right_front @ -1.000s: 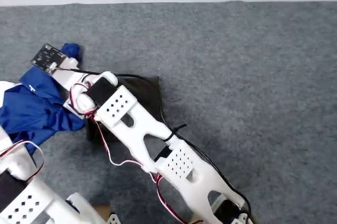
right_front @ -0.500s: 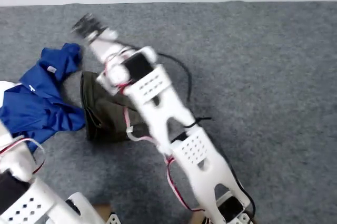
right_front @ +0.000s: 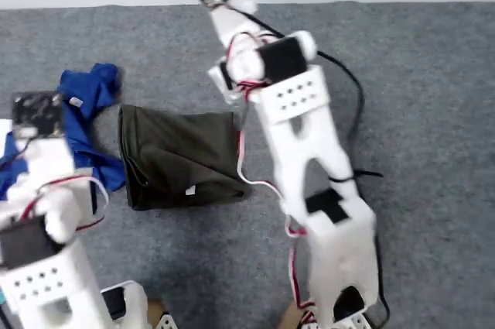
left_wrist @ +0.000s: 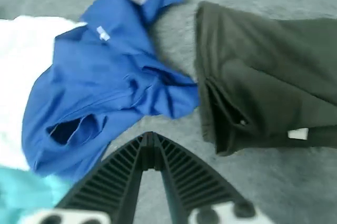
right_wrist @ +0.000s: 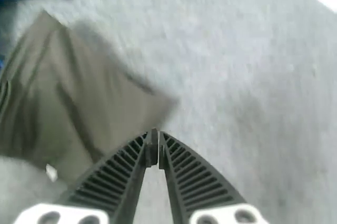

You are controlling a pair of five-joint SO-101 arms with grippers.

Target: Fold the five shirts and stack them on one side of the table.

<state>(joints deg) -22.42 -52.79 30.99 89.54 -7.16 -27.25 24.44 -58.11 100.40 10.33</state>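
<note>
You've got a table (right_front: 418, 97) w/ a grey, carpet-like top. In the high view a dark olive shirt (right_front: 182, 157) lies folded flat on it, left of centre, w/ a small white tag at its near edge. Just left of it a blue shirt (right_front: 87, 90) lies crumpled; can't tell if they touch. The blue shirt partly covers a white cloth (left_wrist: 21, 60), w/ a teal cloth (left_wrist: 18, 195) beside that.

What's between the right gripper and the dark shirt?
Only bare grey mat, in the right wrist view: the right gripper hangs just off the dark shirt corner.
</note>
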